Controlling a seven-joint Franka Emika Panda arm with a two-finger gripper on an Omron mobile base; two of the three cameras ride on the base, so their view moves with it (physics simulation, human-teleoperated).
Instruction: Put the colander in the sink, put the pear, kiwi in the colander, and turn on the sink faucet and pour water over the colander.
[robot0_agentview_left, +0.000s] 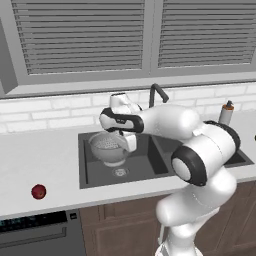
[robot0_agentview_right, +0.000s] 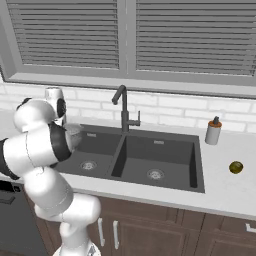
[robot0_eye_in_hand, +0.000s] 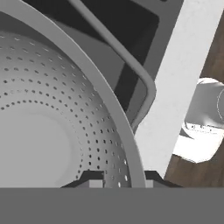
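No readable writing; pincer (robot0_eye_in_hand: 118, 181) clamps colander (robot0_agentview_left: 109, 147) rim over sink (robot0_agentview_left: 95, 172).

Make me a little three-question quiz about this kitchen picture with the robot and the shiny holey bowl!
1. True or false: the silvery perforated metal colander is over the dark grey two-basin sink.
2. What does the robot's two-finger gripper pinch? A) the colander's rim B) the tall dark faucet
3. Which fruit lies near the soap bottle: the dark red pear or the olive-yellow kiwi?

Key: 1 true; 2 A; 3 kiwi.
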